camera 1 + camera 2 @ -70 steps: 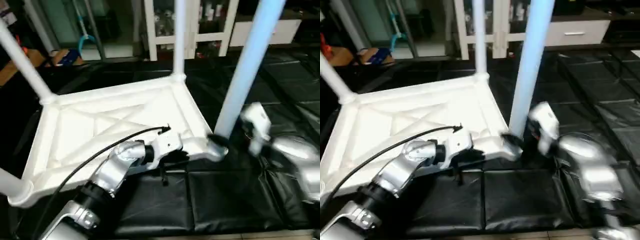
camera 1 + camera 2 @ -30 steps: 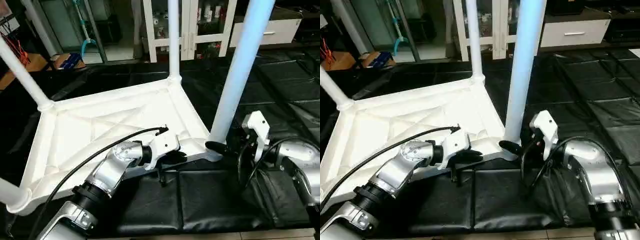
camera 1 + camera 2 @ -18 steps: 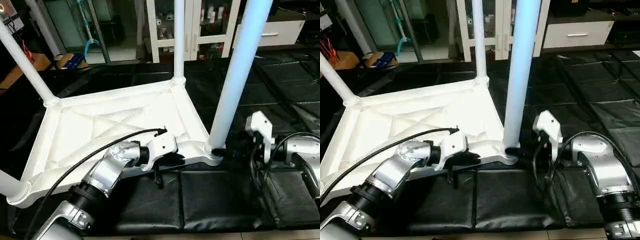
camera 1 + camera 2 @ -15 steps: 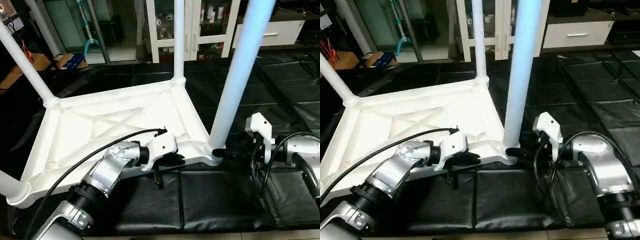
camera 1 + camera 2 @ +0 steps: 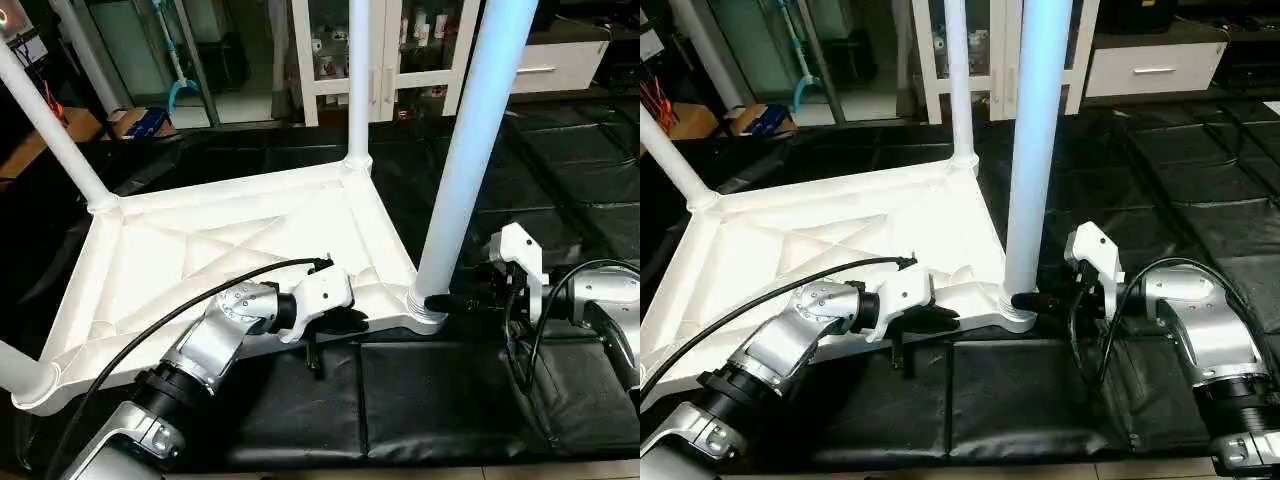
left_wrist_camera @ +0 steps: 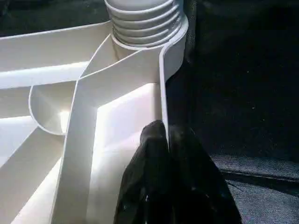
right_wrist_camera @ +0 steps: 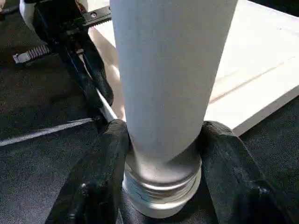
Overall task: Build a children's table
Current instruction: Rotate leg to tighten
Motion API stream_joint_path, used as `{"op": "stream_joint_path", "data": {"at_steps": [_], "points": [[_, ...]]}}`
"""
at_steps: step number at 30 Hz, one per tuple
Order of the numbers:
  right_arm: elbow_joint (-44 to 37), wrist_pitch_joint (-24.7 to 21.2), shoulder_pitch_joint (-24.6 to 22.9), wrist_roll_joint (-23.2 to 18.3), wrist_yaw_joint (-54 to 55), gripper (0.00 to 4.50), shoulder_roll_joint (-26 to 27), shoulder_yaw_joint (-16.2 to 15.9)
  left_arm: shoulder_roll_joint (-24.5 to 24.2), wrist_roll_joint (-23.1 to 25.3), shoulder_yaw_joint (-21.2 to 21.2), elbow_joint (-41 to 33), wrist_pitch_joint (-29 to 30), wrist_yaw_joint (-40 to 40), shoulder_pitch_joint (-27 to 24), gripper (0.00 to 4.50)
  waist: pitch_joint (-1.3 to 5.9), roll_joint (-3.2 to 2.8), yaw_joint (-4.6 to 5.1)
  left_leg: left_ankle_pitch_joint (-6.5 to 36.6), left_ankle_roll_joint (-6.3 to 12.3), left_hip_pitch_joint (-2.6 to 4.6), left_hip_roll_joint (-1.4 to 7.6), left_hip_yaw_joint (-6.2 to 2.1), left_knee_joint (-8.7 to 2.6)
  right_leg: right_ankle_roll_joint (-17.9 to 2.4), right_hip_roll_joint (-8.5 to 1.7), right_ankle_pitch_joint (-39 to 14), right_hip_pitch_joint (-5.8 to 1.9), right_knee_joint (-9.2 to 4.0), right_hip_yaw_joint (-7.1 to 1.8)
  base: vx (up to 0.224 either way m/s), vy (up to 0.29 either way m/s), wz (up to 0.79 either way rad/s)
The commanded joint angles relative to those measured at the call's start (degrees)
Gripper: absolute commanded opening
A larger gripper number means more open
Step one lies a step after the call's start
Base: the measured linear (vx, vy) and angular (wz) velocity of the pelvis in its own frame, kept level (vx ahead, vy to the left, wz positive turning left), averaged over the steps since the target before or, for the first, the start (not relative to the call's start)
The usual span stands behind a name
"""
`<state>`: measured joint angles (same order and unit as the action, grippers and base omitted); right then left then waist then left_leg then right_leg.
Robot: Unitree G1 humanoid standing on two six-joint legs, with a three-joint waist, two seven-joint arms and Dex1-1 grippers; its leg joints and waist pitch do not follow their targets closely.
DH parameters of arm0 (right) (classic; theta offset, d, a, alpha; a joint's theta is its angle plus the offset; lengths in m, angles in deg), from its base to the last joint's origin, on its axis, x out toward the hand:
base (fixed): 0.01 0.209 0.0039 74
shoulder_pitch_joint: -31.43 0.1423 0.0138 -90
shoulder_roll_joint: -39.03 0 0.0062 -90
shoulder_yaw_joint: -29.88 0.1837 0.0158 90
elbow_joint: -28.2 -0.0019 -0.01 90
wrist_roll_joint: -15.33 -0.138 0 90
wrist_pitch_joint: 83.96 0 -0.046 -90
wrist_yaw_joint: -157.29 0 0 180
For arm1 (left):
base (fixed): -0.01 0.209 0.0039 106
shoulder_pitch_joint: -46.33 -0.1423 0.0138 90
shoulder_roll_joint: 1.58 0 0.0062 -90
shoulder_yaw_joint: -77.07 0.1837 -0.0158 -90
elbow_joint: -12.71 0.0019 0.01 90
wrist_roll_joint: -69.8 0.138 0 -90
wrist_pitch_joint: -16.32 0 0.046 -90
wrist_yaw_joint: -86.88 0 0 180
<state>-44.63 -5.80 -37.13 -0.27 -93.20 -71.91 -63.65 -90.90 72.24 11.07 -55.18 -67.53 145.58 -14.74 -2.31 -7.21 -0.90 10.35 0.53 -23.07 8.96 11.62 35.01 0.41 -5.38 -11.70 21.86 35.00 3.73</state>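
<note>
mats (image 5: 420,400): black padded, cover floor under everything
left gripper (image 6: 167,140): jaws clamped on tabletop (image 5: 200,250) near rim
right gripper (image 7: 161,154): jaws astride near-right leg (image 5: 470,150) base
tabletop: upside down on mats
cabinet (image 5: 385,50): white, glass doors, far wall

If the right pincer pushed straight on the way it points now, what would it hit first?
The near leg. The right pincer already straddles its threaded base at the corner socket, a finger on each side. Beyond the leg, probably the tabletop rim.
</note>
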Motion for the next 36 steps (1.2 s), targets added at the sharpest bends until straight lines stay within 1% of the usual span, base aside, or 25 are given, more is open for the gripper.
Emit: {"op": "stream_joint_path", "data": {"at_steps": [1, 2, 3, 4, 5, 6, 7, 8, 9, 10, 11, 14, 15, 16, 18, 19, 20, 21, 23, 25, 31, 32, 33, 34, 36], "points": [[0.35, -0.44, -0.88, -1.66, 2.87, 1.99, 2.87, 0.58, -0.45, 1.34, 1.24, 0.8, 1.45, -0.12, -0.63, 0.0, 3.73, 1.69, -0.18, 10.68, 7.93, 1.29, 4.39, -2.4, -3.75, -15.31, -3.74, -7.04, -2.03, -4.19, -2.09, 0.0, 0.0, 0.0], [0.35, -0.44, -0.88, -1.66, 2.87, 1.99, 2.87, 0.58, -0.45, 1.34, 1.24, 0.8, 1.45, -0.12, -0.63, 0.0, 3.71, 1.43, -0.16, 10.88, 7.7, 1.3, 4.37, -2.42, -3.75, -15.23, -3.75, -7.3, -2.0, -4.2, -2.09, 0.0, 0.0, 0.0], [1.99, 0.26, -0.99, -0.67, 8.42, 1.98, 5.41, 1.79, 0.55, 1.07, 0.22, 1.6, 2.4, -2.13, -0.38, 0.0, 3.57, 1.68, 0.06, 11.98, 7.26, 1.25, 4.33, -2.44, -3.93, -15.03, -3.65, -8.62, -1.99, -4.36, -2.03, 0.0, 0.0, 0.0], [2.85, 0.44, -1.11, 0.04, 11.74, 1.98, 6.95, 2.24, 1.35, 0.99, -0.41, 2.15, 3.13, -3.65, -0.12, 0.0, 3.44, 1.34, 0.43, 13.1, 6.36, 1.32, 4.21, -2.49, -4.04, -14.74, -3.67, -10.57, -1.81, -4.51, -1.99, 0.0, 0.0, 0.0], [3.01, 0.48, -1.16, 0.21, 12.54, 1.98, 7.35, 2.32, 1.57, 0.95, -0.54, 2.26, 3.39, -3.95, -0.06, 0.0, 3.24, 1.44, 1.05, 15.35, 5.13, 1.2, 4.04, -2.58, -4.27, -14.02, -3.67, -14.17, -1.85, -4.89, -1.85, 0.0, 0.0, 0.0], [3.44, 0.59, -1.29, 0.67, 14.6, 1.98, 8.38, 2.54, 2.12, 0.83, -0.88, 2.55, 4.04, -4.75, 0.1, 0.0, 3.27, 1.55, 1.26, 16.2, 4.48, 1.2, 4.03, -2.63, -4.34, -13.54, -3.65, -15.59, -1.99, -4.96, -1.8, 0.0, 0.0, 0.0], [3.93, 0.66, -1.47, 1.29, 17.58, 1.98, 9.99, 2.74, 2.93, 0.75, -1.25, 3.01, 4.9, -5.84, 0.38, 0.0, 3.11, 1.47, 1.44, 18.42, 3.48, 1.5, 4.02, -2.68, -4.49, -12.53, -3.62, -18.66, -1.63, -5.37, -1.88, 0.0, 0.0, 0.0], [4.17, 0.6, -1.65, 1.81, 20.09, 1.98, 11.45, 2.8, 3.81, 0.83, -1.63, 3.63, 5.6, -7.3, 0.73, 0.0, 3.02, 1.43, 1.64, 19.44, 2.88, 1.67, 4.05, -2.67, -4.55, -12.22, -3.58, -19.8, -1.42, -5.44, -1.96, 0.0, 0.0, 0.0], [4.23, 0.42, -1.82, 2.64, 22.84, 1.98, 13.06, 2.76, 4.88, 0.91, -2.09, 4.52, 6.34, -9.01, 1.17, 0.0, 2.9, 1.21, 2.09, 20.88, 1.79, 1.62, 3.95, -2.8, -4.7, -11.57, -3.53, -21.52, -1.31, -5.58, -1.93, 0.0, 0.0, 0.0], [4.21, 0.06, -1.98, 4.29, 27.3, 1.98, 15.6, 2.57, 6.62, 1.07, -2.8, 6.09, 7.61, -11.78, 1.97, 0.0, 2.86, 1.18, 2.52, 22.3, 0.78, 1.67, 3.91, -3.0, -4.87, -10.89, -3.51, -22.91, -1.22, -5.7, -1.87, 0.0, 0.0, 0.0], [4.17, -0.06, -1.99, 4.44, 27.86, 1.98, 15.91, 2.57, 6.86, 1.08, -2.95, 6.28, 7.77, -12.26, 2.08, 0.0, 2.81, 1.22, 2.88, 23.73, 0.08, 1.59, 3.86, -3.2, -5.07, -10.31, -3.52, -23.89, -1.21, -5.78, -1.81, 0.0, 0.0, 0.0], [4.59, -1.89, -1.31, 7.63, 40.03, 1.97, 22.36, 2.85, 11.78, -0.79, -6.68, 9.49, 10.47, -19.06, 4.21, 0.0, 2.61, 1.2, 3.45, 26.59, -0.74, 1.94, 3.72, -3.16, -5.07, -9.51, -3.58, -26.17, -0.7, -6.28, -1.87, 0.0, 0.0, 0.0], [4.67, -1.91, -1.24, 7.85, 40.82, 1.97, 22.75, 2.87, 12.04, -0.85, -6.87, 9.66, 10.52, -19.4, 4.34, 0.0, 2.5, 1.0, 3.9, 27.69, -1.4, 2.0, 3.54, -3.25, -5.14, -9.25, -3.52, -27.19, -0.43, -6.49, -1.79, 0.0, 0.0, 0.0], [5.33, -1.8, -0.63, 9.03, 44.98, 1.97, 24.83, 2.88, 13.03, -0.67, -7.29, 10.61, 10.24, -20.95, 4.98, 0.0, 2.64, 1.06, 4.37, 28.29, -1.71, 1.75, 3.54, -3.58, -5.27, -8.57, -3.65, -27.69, -0.77, -6.41, -1.65, 0.0, 0.0, 0.0], [6.16, -1.97, 0.32, 10.05, 49.83, 1.97, 27.33, 2.96, 13.71, -0.08, -7.31, 11.65, 9.63, -22.53, 5.52, 0.0, 2.68, 0.75, 4.97, 29.46, -1.72, 1.54, 3.49, -3.92, -5.46, -7.89, -3.72, -27.84, -0.79, -6.5, -1.49, 0.0, 0.0, 0.0], [6.16, -1.97, 0.32, 10.05, 49.83, 1.97, 27.33, 2.96, 13.71, -0.08, -7.31, 11.65, 9.63, -22.53, 5.52, 0.0, 2.65, 0.74, 5.22, 29.82, -1.83, 1.45, 3.5, -4.0, -5.56, -7.88, -3.7, -27.5, -0.76, -6.54, -1.44, 0.0, 0.0, 0.0], [6.1, -1.74, 0.81, 10.82, 52.51, 1.97, 29.25, 2.67, 14.1, 0.21, -7.46, 12.12, 9.5, -23.06, 5.76, 0.0, 2.74, 0.84, 5.72, 30.37, -1.64, 1.38, 3.59, -4.03, -5.7, -7.98, -3.65, -25.41, -0.87, -6.62, -1.4, 0.0, 0.0, 0.0], [5.81, -1.55, 0.92, 11.07, 53.36, 1.97, 30.1, 2.57, 14.23, 0.31, -7.59, 12.17, 9.5, -23.19, 5.8, 0.0, 2.72, 0.7, 5.72, 30.52, -1.57, 1.51, 3.57, -3.96, -5.7, -8.18, -3.69, -25.07, -0.68, -6.7, -1.45, 0.0, 0.0, 0.0], [5.27, -1.49, 1.25, 10.91, 54.19, 1.96, 31.85, 2.29, 14.26, 0.4, -7.92, 12.34, 9.48, -23.47, 5.98, 0.0, 2.71, 0.88, 6.03, 30.82, -1.26, 1.43, 3.47, -3.89, -5.71, -8.35, -3.76, -24.89, -0.7, -6.72, -1.48, 0.0, 0.0, 0.0], [5.07, -1.35, 1.31, 10.96, 54.11, 1.96, 32.44, 2.14, 14.28, 0.61, -8.17, 12.62, 9.35, -23.62, 6.09, 0.0, 2.62, 0.79, 5.97, 31.2, -1.04, 1.62, 3.52, -3.78, -5.7, -8.28, -3.76, -25.26, -0.51, -6.86, -1.56, 0.0, 0.0, 0.0], [1.64, -1.23, 1.08, 6.95, 45.54, 1.96, 32.16, 0.87, 12.5, 0.81, -7.7, 12.68, 7.53, -21.46, 5.9, 0.0, 2.64, 0.88, 6.16, 30.96, -0.64, 1.55, 3.57, -3.76, -5.76, -8.25, -3.87, -25.01, -0.55, -6.9, -1.73, 0.0, 0.0, 0.0], [0.17, -1.86, 0.95, 5.94, 42.3, 2.52, 30.7, 0.48, 11.62, 0.89, -6.78, 11.86, 6.55, -19.21, 5.28, 0.0, 2.74, 0.81, 6.11, 29.5, -0.15, 1.33, 3.63, -3.72, -5.75, -8.7, -3.88, -23.17, -0.79, -6.7, -1.78, 0.0, 0.0, 0.0], [0.05, -1.88, 0.95, 5.91, 42.07, 2.66, 30.52, 0.46, 11.52, 0.9, -6.69, 11.76, 6.52, -18.99, 5.21, 0.0, 2.8, 0.88, 6.05, 28.86, 0.19, 1.3, 3.67, -3.68, -5.73, -8.82, -3.87, -22.27, -0.93, -6.73, -1.81, 0.0, 0.0, 0.0], [-1.41, -2.09, 0.92, 5.68, 39.38, 2.66, 28.28, 0.26, 10.35, 0.95, -5.6, 10.48, 6.2, -16.39, 4.3, 0.0, 2.9, 0.98, 5.95, 27.28, 1.02, 1.09, 3.74, -3.53, -5.63, -9.45, -3.96, -20.06, -1.23, -6.5, -1.89, 0.0, 0.0, 0.0], [-2.43, -2.49, 0.92, 5.15, 36.18, 2.95, 25.83, 0.21, 8.85, 1.37, -4.08, 9.25, 4.6, -13.47, 3.37, 0.0, 3.04, 0.98, 5.78, 24.12, 2.65, 0.83, 3.85, -3.33, -5.44, -10.63, -3.96, -17.17, -1.48, -6.21, -1.87, 0.0, 0.0, 0.0]]}}
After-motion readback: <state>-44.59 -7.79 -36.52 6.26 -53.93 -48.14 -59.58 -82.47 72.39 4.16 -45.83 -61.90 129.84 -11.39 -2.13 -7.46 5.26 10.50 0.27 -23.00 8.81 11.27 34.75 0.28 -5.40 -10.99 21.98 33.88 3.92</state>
